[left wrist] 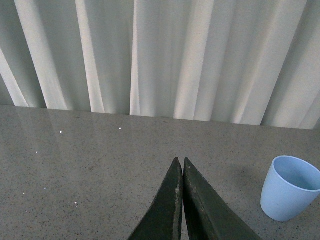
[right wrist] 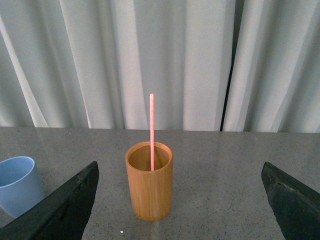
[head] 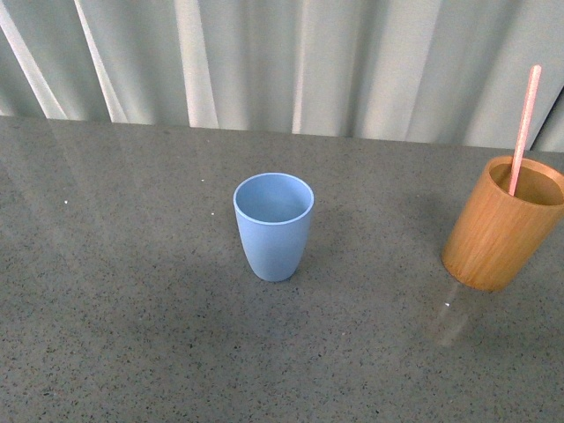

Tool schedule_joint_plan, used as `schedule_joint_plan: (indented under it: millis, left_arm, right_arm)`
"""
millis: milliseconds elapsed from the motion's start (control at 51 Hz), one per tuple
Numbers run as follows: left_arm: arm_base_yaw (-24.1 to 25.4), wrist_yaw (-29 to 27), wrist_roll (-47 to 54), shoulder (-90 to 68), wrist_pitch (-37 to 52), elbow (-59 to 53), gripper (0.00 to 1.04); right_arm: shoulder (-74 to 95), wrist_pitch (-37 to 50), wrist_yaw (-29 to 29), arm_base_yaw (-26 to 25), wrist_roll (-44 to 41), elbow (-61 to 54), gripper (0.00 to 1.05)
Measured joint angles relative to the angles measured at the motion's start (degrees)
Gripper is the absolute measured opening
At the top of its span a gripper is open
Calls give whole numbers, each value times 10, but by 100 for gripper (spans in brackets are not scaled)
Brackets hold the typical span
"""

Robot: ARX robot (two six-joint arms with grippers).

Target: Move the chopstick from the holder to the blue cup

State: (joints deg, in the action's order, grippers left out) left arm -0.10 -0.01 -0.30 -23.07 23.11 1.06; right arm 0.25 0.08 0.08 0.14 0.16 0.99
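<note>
Over by the right edge of the tabletop (head: 115, 291), the chopstick (head: 523, 132) sits in the holder (head: 498, 233), so nothing's done yet. It's a thin, straight, pale pink stick poking well above the rim. The blue cup (head: 273, 229), mid-tabletop, is empty. The right gripper (right wrist: 180, 167) gapes wide facing the holder, while the left gripper (left wrist: 181, 165) is closed on nothing.

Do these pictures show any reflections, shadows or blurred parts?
Front view: sharp; the glossy table shows a faint reflection near the base of the holder and a soft shadow beside the blue cup. Left wrist view: the left gripper is dark, without detail. Right wrist view: even light, no glare.
</note>
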Motion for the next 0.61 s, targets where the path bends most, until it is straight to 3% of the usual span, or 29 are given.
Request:
schedule_joint_plan:
  millis: [607]
  left_arm:
    - [0,0,0,141,-140,0,4]
  right_arm:
    - [0,0,0,0,0,0,95]
